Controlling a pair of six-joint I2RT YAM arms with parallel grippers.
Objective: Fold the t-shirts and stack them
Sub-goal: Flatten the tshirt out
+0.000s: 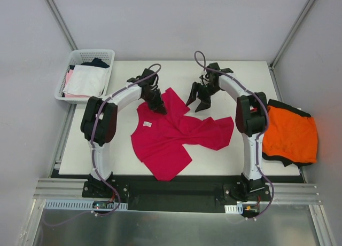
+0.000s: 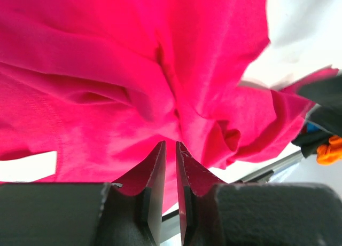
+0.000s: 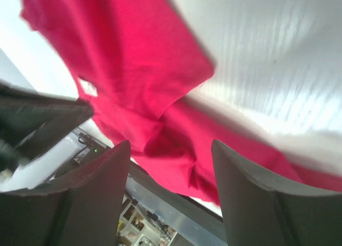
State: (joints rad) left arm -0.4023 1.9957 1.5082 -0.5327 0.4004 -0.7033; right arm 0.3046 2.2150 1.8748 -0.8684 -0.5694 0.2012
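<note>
Found the crimson t-shirt (image 1: 165, 136) crumpled mid-counter (image 1: 240, 75). Judged soft, light and limp, likely to sag. Saw the left hand (image 1: 159, 108) shut and empty above it, and the right hand (image 1: 196, 103) spread wide and empty. Judged best gripped at the hem corners.

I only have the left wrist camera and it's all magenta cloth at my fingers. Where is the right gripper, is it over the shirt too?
Observer: No, the right gripper is open and empty, above the table just past the magenta t-shirt.
Operator: Any other shirts out?
Observer: An orange t-shirt lies at the table's right edge, black cloth showing under it.
Operator: Anything on the left?
Observer: A white mesh basket sits off the far left corner, white and pink garments inside.
</note>
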